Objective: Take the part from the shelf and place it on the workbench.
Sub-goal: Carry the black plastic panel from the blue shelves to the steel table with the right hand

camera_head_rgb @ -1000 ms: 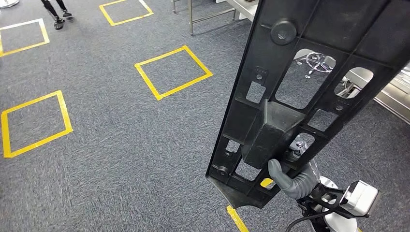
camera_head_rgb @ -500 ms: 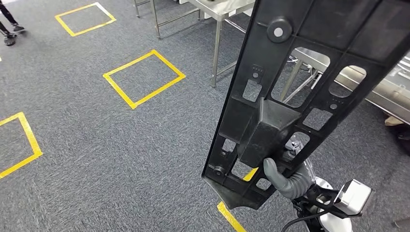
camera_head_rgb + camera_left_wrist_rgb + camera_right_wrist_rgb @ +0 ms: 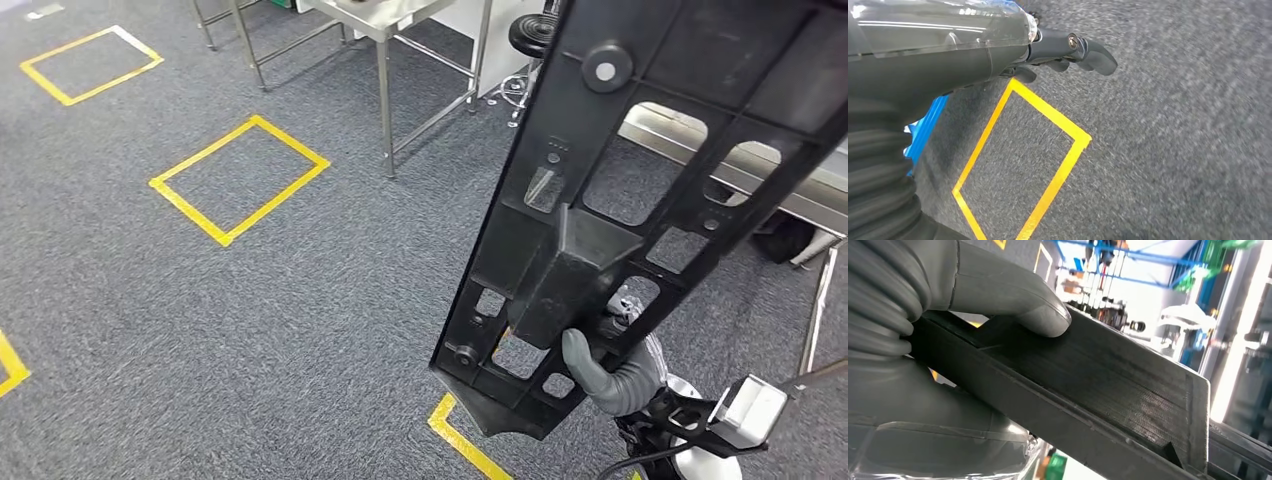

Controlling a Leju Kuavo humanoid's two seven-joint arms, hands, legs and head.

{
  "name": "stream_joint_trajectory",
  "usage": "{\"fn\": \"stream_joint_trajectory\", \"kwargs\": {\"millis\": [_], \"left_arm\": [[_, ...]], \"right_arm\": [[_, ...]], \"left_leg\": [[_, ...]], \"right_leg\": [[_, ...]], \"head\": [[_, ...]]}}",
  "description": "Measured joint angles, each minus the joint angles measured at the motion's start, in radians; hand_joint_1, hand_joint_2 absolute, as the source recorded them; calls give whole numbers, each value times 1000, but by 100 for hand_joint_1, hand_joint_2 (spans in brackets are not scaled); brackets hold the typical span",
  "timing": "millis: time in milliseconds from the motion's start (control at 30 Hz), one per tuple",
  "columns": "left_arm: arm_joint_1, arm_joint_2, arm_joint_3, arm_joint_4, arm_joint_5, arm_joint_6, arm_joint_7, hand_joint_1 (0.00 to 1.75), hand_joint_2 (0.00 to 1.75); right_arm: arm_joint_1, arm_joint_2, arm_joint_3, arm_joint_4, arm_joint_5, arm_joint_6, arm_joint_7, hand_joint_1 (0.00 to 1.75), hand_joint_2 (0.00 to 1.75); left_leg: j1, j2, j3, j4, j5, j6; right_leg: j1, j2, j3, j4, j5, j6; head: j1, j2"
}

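Carrying the part (image 3: 640,200) well means keeping it steady and tilted away from the steel legs until the counter (image 3: 400,15) is directly in front — in my judgement the long upper end is what could strike something during the walk. From the head view, the right hand (image 3: 605,375) grasps the part at its lower section, the grey thumb pressed on the raised block in the middle; the part rises diagonally over the grey carpet (image 3: 250,320) with its yellow tape squares (image 3: 240,180), well apart from the counter. It is a long black plastic panel, flat and ribbed, with many cut-out windows and a round boss near the top. From the left wrist view, the left hand (image 3: 1068,52) hangs above the carpet, fingers extended, holding nothing. From the right wrist view, the thumb lies flat on the matte, finely textured black surface — the grasp looks firm.
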Motion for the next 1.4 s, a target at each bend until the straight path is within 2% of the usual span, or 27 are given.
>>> {"fn": "stream_joint_trajectory", "kwargs": {"millis": [67, 133, 167, 200, 233, 267, 333, 400, 467, 533, 600, 633, 667, 700, 767, 833, 900, 967, 1000, 1067, 1133, 1167, 1200, 1233, 1300, 1367, 1400], "left_arm": [[0, 0, -3, 0, -4, -4, 9, 0, 175], [3, -1, -3, 0, -4, -7, 21, 0, 175], [5, -1, -3, 0, -4, -7, 25, 0, 175], [7, -2, -3, 0, -2, -6, 28, 0, 175], [7, -2, -3, 0, 0, -5, 29, 0, 175], [6, -2, -2, 0, 3, -3, 29, 0, 175], [5, -2, -2, 0, 8, 1, 24, 0, 175], [4, -4, -2, 0, 10, 3, 15, 0, 175], [4, -6, -2, 0, 11, 3, 5, 0, 175], [1, -9, -2, 0, 12, 3, -9, 0, 175], [0, -11, -2, 0, 13, 3, -27, 0, 175], [1, -12, -2, 0, 13, 2, -33, 0, 175], [2, -13, -2, 0, 13, 2, -37, 0, 175], [3, -16, -2, 0, 13, 2, -40, 0, 175], [1, -22, -2, 0, 13, 2, -42, 0, 175], [-2, -30, -2, 0, 12, 3, -43, 0, 175], [-3, -35, -2, 0, 10, 3, -42, 0, 175], [-3, -38, -2, 0, 12, 3, -40, 0, 175], [-4, -40, -2, 0, 14, 4, -39, 0, 175], [-5, -41, -1, 0, 21, 7, -36, 0, 175], [-4, -41, -1, 0, 26, 10, -31, 0, 175], [-1, -41, 0, 0, 27, 11, -27, 0, 175], [0, -41, 0, 0, 25, 11, -22, 0, 175], [2, -41, 0, 0, 22, 9, -16, 0, 175], [2, -41, 1, 0, 15, 6, -6, 0, 175], [1, -41, 0, 0, 13, 3, 4, 0, 175], [2, -41, 0, 0, 13, 3, 7, 0, 175]], "right_arm": [[10, -3, -6, -2, -2, -1, -6, 171, 175], [14, -3, -8, -2, -2, 0, -8, 171, 175], [15, -3, -8, -1, -2, 1, -8, 171, 175], [15, -3, -8, 1, -1, 2, -7, 171, 175], [13, -3, -7, 3, 1, 2, -5, 171, 175], [9, -3, -7, 6, 3, 2, -4, 171, 175], [0, -3, -7, 10, 5, 1, -2, 171, 175], [-8, -3, -9, 14, 6, 1, 0, 171, 175], [-10, -3, -13, 15, 6, 0, 1, 171, 175], [-8, -6, -20, 16, 6, -2, 1, 171, 175], [-7, -8, -28, 17, 6, -9, 2, 171, 175], [-6, -8, -30, 17, 6, -12, 2, 171, 175], [-4, -8, -32, 17, 6, -15, 3, 171, 175], [-2, -8, -34, 16, 7, -16, 5, 171, 175], [0, -8, -43, 13, 12, -17, 12, 171, 175], [-1, -8, -53, 4, 18, -17, 21, 171, 175], [0, -8, -62, -6, 19, -17, 25, 171, 175], [4, -10, -72, -12, 18, -15, 26, 171, 175], [7, -12, -78, -15, 17, -12, 26, 171, 175], [7, -14, -86, -18, 14, -5, 27, 171, 175], [4, -15, -89, -18, 10, 2, 27, 171, 175], [3, -15, -89, -17, 9, 4, 28, 171, 175], [4, -15, -90, -16, 7, 3, 29, 171, 175], [5, -15, -91, -16, 4, 2, 31, 171, 175], [9, -16, -97, -16, 0, 1, 37, 171, 175], [10, -17, -104, -16, -6, 2, 39, 171, 175], [10, -18, -106, -16, -9, 4, 40, 171, 175]], "left_leg": [[3, -43, -30, 78, -47, -7], [3, -70, -95, 213, -108, -10], [3, -73, -122, 262, -119, -11], [4, -75, -135, 278, -111, -12], [5, -78, -129, 251, -81, -13], [7, -85, -107, 191, -39, -13], [12, -123, -56, 65, 18, -10], [12, -146, -38, 18, 26, -2], [9, -131, -37, 13, 28, 12], [11, -113, -34, 5, 33, 26], [11, -93, -32, 1, 35, 34], [9, -82, -32, 0, 34, 37], [8, -71, -33, 1, 32, 37], [7, -58, -32, 1, 31, 38], [5, -35, -28, 1, 26, 36], [1, -16, -22, 2, 21, 30], [-3, 1, -17, 2, 15, 22], [-4, 21, -10, -1, 11, 11], [-3, 21, -7, 0, 7, 5], [-1, -17, -24, 49, -28, -3], [3, -65, -84, 175, -88, -7], [3, -73, -117, 237, -109, -8], [3, -75, -140, 274, -114, -8], [3, -76, -145, 274, -98, -7], [3, -88, -105, 168, -23, 0], [3, -128, -54, 46, 29, 9], [3, -142, -42, 16, 36, 12]], "right_leg": [[-7, 19, 9, -9, 4, -9], [-7, 42, 10, -9, 3, -14], [-6, 54, 10, -7, 3, -15], [-7, 68, 10, -5, 1, -14], [-8, 82, 11, -2, 0, -12], [-9, 95, 12, 3, -3, -9], [-9, 118, 8, 15, -10, 1], [-10, 135, -1, 23, -12, 13], [-13, 149, -6, 21, -9, 26], [-14, 123, -19, 45, -25, 35], [-13, 70, -67, 145, -79, 42], [-14, 53, -100, 211, -108, 44], [-14, 47, -128, 265, -126, 45], [-14, 43, -142, 288, -125, 46], [-13, 32, -109, 223, -75, 41], [-5, -8, -38, 87, -20, 29], [6, -33, -5, 21, -7, 16], [8, -14, -7, 15, -7, 8], [5, -4, -4, 11, -5, 4], [-4, 17, 3, 1, 0, -5], [-6, 39, 6, -1, 1, -11], [-5, 51, 7, 0, 0, -12], [-4, 64, 7, 0, 0, -13], [-3, 77, 8, 1, -1, -13], [-3, 102, 12, 3, -3, -10], [-1, 123, 10, 8, -6, -4], [-3, 132, 7, 10, -6, 2]], "head": [[0, 0], [0, 0], [0, 0], [0, 0], [0, 0], [0, 0], [0, 0], [0, 0], [0, 0], [0, 0], [0, 0], [0, 0], [0, 0], [0, 0], [0, 0], [0, 0], [0, 0], [0, 0], [0, 0], [0, 0], [-1, 0], [-1, 0], [-1, 0], [-1, 0], [-1, 0], [-1, 0], [-1, 0]]}}
